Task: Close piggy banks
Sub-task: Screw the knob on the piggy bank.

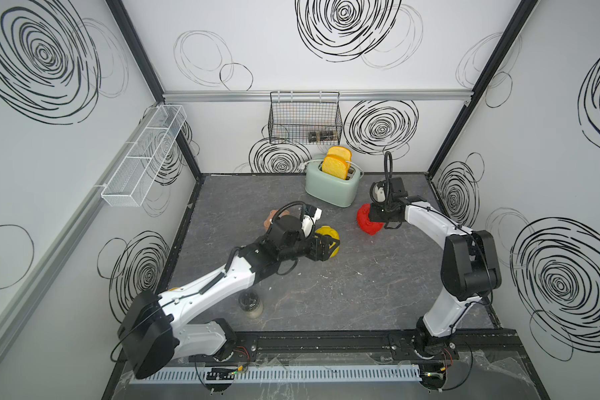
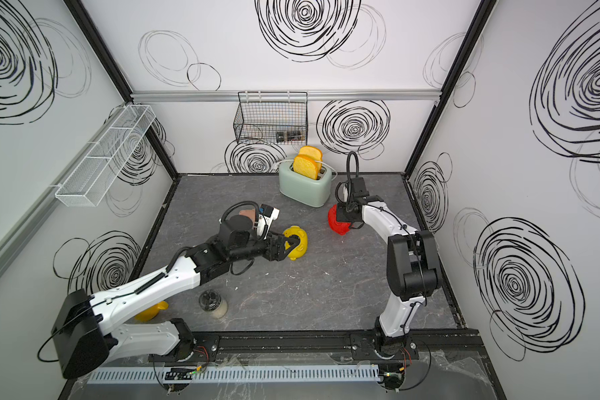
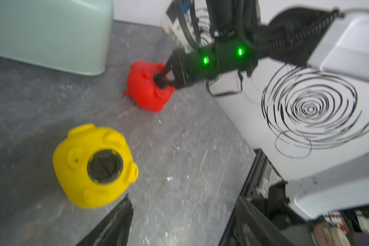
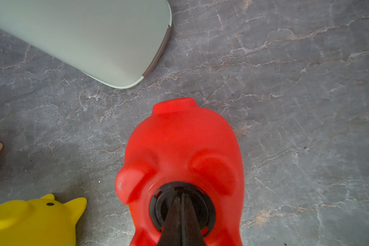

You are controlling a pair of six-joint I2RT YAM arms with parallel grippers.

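**A:** Where is the left gripper?

**B:** In the middle of both top views, overlapping the yellow pig. I cannot tell whether it touches the pig. Its jaws stand apart with nothing between them. The left wrist view is blurred. There the pig lies at lower left, beyond the one fingertip, with its belly turned to the camera. A black plug sits in the belly hole.

**A:** And the right gripper?

**B:** It is pinched tight, finger against finger. The tips rest on the black stopper in the belly hole of the red pig. In both top views that pig lies right of centre, just below and to the right of the mint toaster.

**A:** And the pink pig?

**B:** It is up and to the left of the yellow one, mostly hidden behind the left arm.
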